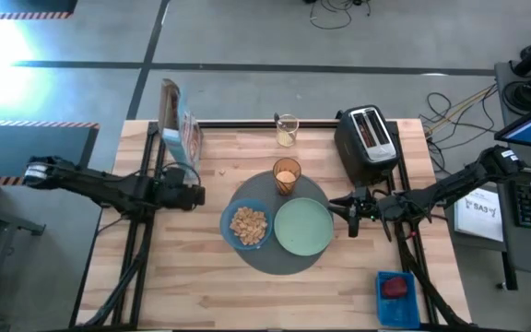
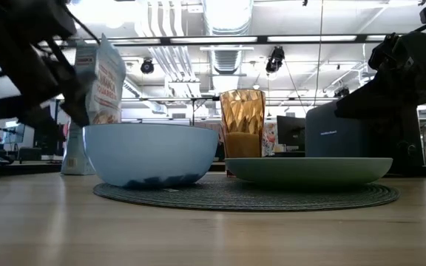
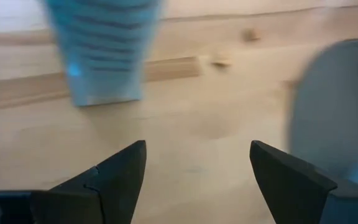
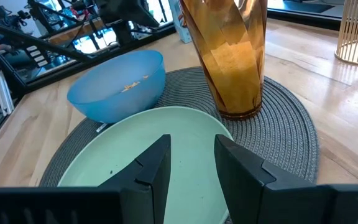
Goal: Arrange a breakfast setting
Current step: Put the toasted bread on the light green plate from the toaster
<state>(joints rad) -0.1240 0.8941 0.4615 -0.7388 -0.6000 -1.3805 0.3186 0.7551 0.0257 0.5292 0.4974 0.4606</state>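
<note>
A round dark-grey mat [image 1: 279,260] lies mid-table. On it stand a small blue bowl [image 1: 246,224] with cereal pieces, a pale green plate [image 1: 303,226] and a glass of orange drink [image 1: 287,176]. A spoon's end sticks out of a holder at the far edge. My left gripper [image 1: 196,195] is open and empty, left of the mat and near the cereal box [image 1: 178,129]; its wrist view [image 3: 197,149] shows bare table between the fingers. My right gripper [image 1: 350,214] is at the plate's right edge, narrowly open with nothing between its fingers [image 4: 191,143], which point over the plate [image 4: 142,149] toward the bowl [image 4: 120,84] and the glass [image 4: 232,56].
A black toaster [image 1: 367,138] stands at the back right, just behind my right arm. The gold wire holder stands at the far edge. A blue tray [image 1: 395,295] with a red thing in it sits at the near right corner. Bare wood lies in front of the mat.
</note>
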